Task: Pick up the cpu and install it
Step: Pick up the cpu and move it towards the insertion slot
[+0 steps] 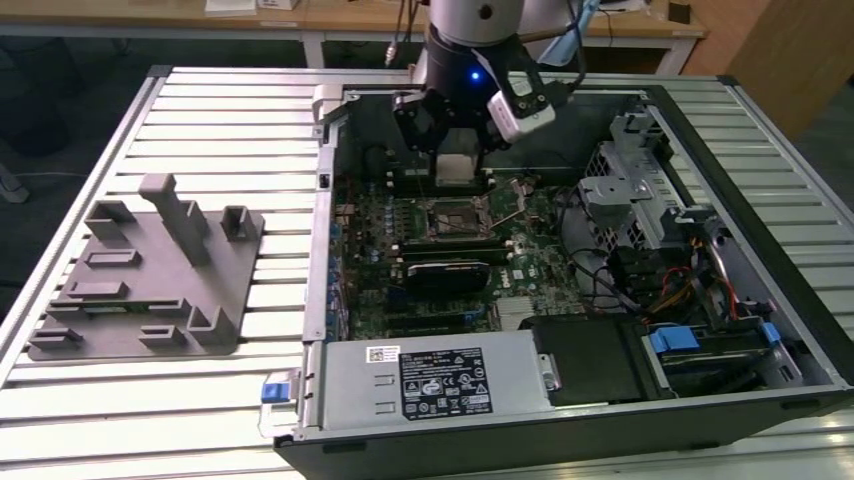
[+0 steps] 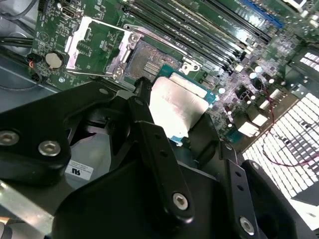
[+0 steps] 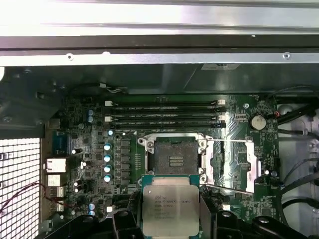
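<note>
At upper centre of the exterior view, we find the gripper [image 1: 458, 170] with jaws closed on the cpu [image 3: 170, 211], held above the board [image 3: 239, 112] just beside the open socket [image 3: 175, 158]. We judge a level, squared placement essential, with no sliding across the socket.

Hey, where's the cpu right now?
In the first wrist view the cpu is gripped in the claw, held over the motherboard right beside the empty socket.

Silver cpu [image 3: 170, 206], green motherboard [image 3: 234, 130], black end effector [image 1: 457, 160], grey fixture tray [image 1: 127, 305]
</note>
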### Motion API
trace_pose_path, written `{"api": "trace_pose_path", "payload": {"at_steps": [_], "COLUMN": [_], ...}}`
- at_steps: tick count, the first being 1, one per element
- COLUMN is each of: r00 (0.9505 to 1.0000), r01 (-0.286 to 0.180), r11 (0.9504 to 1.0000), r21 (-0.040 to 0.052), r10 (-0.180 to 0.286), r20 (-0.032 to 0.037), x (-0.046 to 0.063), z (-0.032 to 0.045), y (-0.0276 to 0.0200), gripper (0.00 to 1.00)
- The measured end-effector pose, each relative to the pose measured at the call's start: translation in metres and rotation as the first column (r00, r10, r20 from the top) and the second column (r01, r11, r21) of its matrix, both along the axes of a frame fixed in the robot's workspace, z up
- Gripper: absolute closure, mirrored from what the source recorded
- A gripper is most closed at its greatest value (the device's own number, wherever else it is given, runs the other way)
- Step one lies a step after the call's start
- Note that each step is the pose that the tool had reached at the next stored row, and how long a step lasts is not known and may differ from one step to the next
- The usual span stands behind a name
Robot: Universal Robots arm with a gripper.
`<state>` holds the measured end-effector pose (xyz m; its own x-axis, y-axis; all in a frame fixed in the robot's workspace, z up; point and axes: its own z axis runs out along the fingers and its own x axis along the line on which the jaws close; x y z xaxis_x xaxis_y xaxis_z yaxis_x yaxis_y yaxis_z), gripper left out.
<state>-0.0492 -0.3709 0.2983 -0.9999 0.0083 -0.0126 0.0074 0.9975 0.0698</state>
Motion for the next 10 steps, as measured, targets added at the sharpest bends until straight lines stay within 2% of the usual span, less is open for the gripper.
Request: {"api": "trace_pose_path", "payload": {"at_steps": [10], "r00": [1.0000], "r01": [-0.002], "r11": [1.0000], "r21": [0.0000], "r10": [0.002], "r20": [-0.0012], "x": [0.005], "z": [-0.0126], "y": [0.0045], "gripper": [0.45]}}
